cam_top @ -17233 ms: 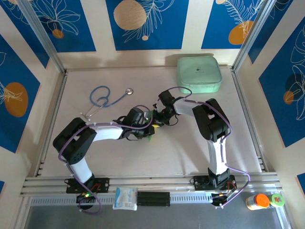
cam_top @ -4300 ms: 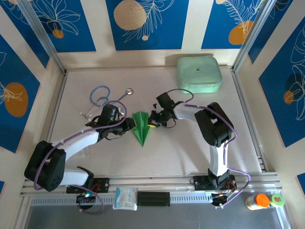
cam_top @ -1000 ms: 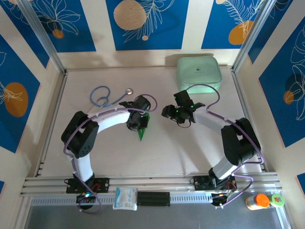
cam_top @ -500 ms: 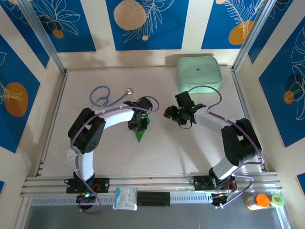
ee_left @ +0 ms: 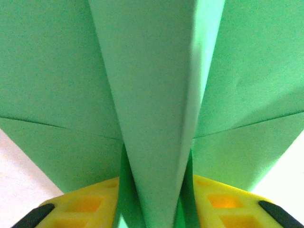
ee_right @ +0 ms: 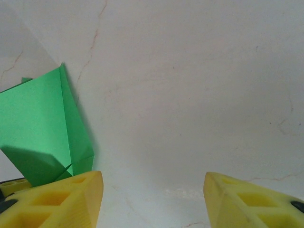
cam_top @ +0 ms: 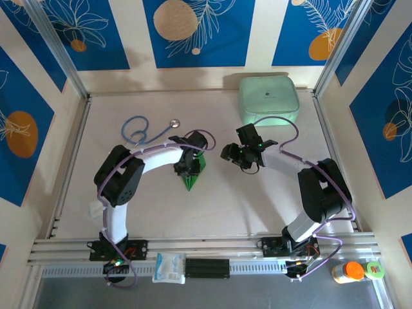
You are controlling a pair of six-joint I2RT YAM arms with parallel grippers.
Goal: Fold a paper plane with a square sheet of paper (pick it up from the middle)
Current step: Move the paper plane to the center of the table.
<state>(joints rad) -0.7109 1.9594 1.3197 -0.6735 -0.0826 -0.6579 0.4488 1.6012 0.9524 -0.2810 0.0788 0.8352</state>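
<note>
The bright green paper plane [cam_top: 190, 181] sits at mid table, its point toward the near edge. My left gripper [cam_top: 187, 168] is partly open around its raised centre fold. In the left wrist view the plane [ee_left: 152, 95] spreads wide, wings out to both sides, and the keel runs down between my yellow fingers [ee_left: 85, 206] at the left gripper [ee_left: 154, 213]. My right gripper [cam_top: 225, 152] hovers just right of the plane, open and holding nothing. The right wrist view shows the right gripper [ee_right: 152, 199] over bare table, with the plane [ee_right: 40, 128] at the left.
A pale mint zip case [cam_top: 268, 98] stands at the back right. A blue stethoscope [cam_top: 145, 131] lies at the back left. A white packet [cam_top: 170, 267] and an orange bottle [cam_top: 351, 271] sit beyond the near rail.
Seconds ago the plane lay flat between both grippers. Now my left gripper is partly open around its fold. Over the last second the left arm shifted slightly; the right barely moved.
</note>
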